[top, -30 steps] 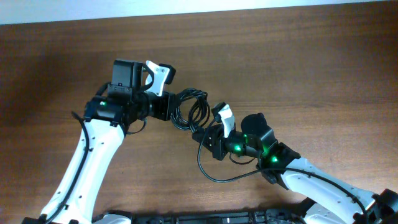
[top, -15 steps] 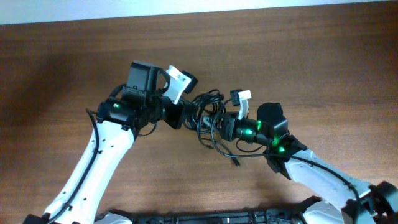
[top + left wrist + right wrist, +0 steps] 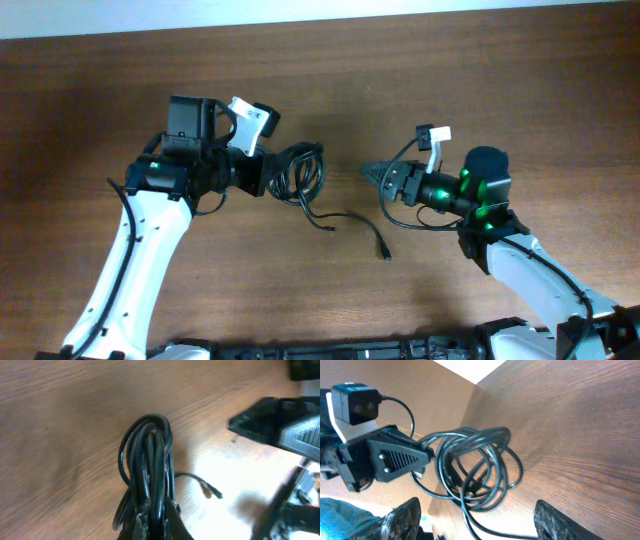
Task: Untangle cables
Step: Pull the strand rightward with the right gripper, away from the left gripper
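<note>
Right tool [image 3: 374,174] backed off cables [image 3: 303,168], apart | left tool [image 3: 268,175] clamped on cables

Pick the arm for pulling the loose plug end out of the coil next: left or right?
Right. The right claw is open, empty and nearer the loose plug end hanging in the air. The left claw is shut on the cable coil, so it likely serves best as anchor.
</note>
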Motion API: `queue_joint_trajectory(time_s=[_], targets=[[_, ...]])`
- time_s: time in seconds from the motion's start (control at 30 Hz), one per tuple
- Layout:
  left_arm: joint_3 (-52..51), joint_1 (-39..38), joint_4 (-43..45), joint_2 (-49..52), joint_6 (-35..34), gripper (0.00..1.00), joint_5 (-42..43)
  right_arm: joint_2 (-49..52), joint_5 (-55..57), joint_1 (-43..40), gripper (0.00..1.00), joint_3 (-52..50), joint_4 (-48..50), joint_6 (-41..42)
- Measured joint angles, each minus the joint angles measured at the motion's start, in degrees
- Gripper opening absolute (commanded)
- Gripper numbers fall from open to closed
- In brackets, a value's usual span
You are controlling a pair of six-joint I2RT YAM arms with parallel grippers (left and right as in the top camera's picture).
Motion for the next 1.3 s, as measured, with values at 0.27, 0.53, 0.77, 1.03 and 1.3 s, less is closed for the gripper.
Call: queue_joint_trajectory(time_s=[0.27,0.53,0.77,1.03,1.3], targets=[[0.0,0.2,-1.8,0.0,10.6,0.0,15.3,0.0,-3.3,6.4,0.54,0.0,0.1,-3.5],[0.0,-1.2,-2.2,0.0,10.2,0.0,12.7,0.0,-0.3,10.2,0.55,0.0,6.3,20.2],[0.0,-2.6,-2.4,0.0,-1.3,0.0,-9.5,-0.4,21.9,12.7,0.59,0.5,-13.2,12.2],[0.0,-3.5,-2.4,0.0,-6.3,0.0,-17.0,-0.5,20.9,19.0,0.54,0.1,6.0,16.1],[0.0,-9.6,-2.4,0.0,-6.7,0.0,-14.9,5.2,33.6,23.9,0.5,0.1,6.0,27.4]])
